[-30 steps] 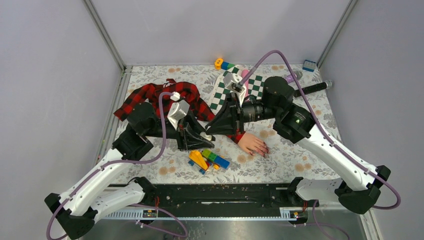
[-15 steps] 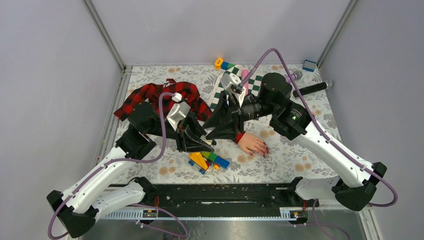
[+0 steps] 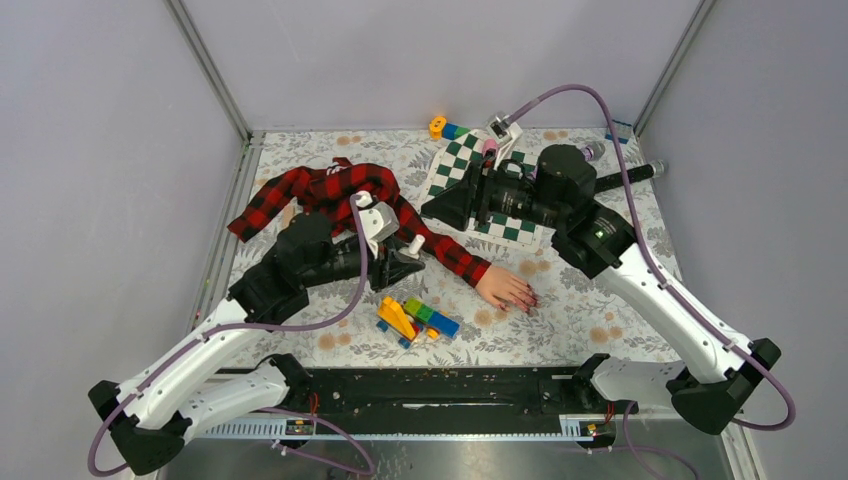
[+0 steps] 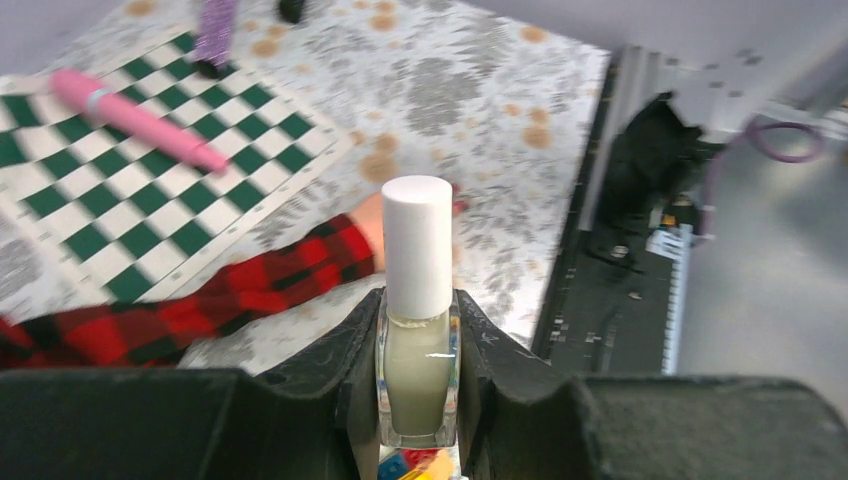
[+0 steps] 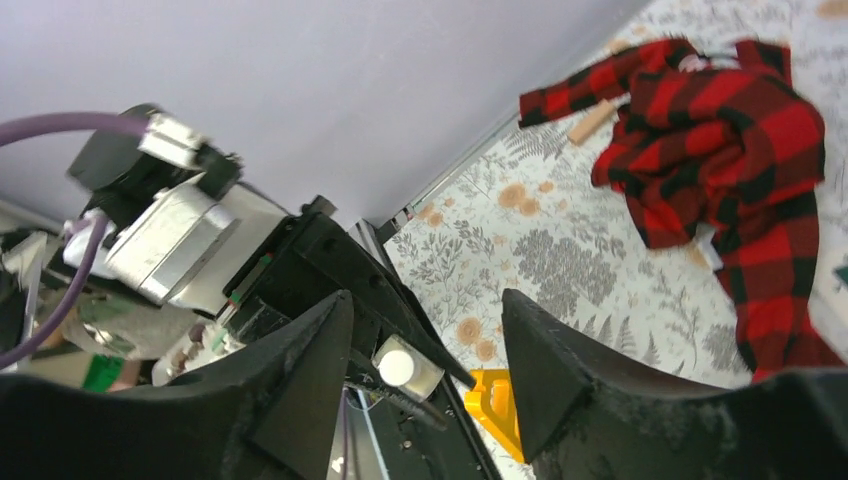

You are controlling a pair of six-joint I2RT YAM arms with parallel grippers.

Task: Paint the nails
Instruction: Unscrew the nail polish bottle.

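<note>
Your left wrist view shows the left hand [image 4: 417,305] clamped on one upright nail polish bottle [image 4: 417,380], pale with a white cap. The top view shows the dark-red nails [image 3: 524,299] of the one mannequin hand [image 3: 503,286], lying near the middle of the floral bench [image 3: 600,310]. The right hand [image 5: 425,320] gapes wide, holding nothing, near one checkered mat [image 3: 520,175]. Plain grey walls surround the bench.

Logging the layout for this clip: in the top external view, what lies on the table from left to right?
Plaid shirt → toy bricks → mannequin hand → black cylinder.
</note>
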